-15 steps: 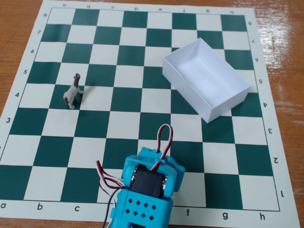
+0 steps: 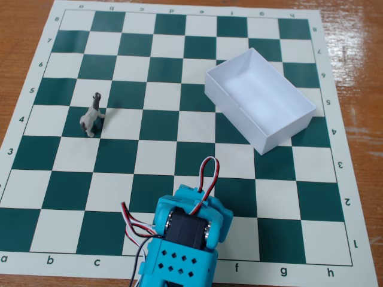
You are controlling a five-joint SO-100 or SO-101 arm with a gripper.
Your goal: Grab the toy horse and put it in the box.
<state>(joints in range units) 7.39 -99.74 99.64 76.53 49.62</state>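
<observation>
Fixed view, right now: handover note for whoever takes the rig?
Gripper: fingertips not visible; only the cyan arm shows at the bottom edge, so open or shut cannot be told.
Toy horse: standing on the chessboard, left side of the view, untouched.
Box: upper right on the board, empty.
Done: nothing yet.
Left: reach the horse, grab it, carry it right, drop it in the box.

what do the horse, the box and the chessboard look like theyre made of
Horse: probably moulded plastic, grey-white body, darker head, dull finish.
Box: likely thin white cardboard; its walls are slim and straight, matte.
Chessboard: looks like a flat printed sheet, paper or vinyl, lying flush on the wooden table with a faint sheen.
</observation>
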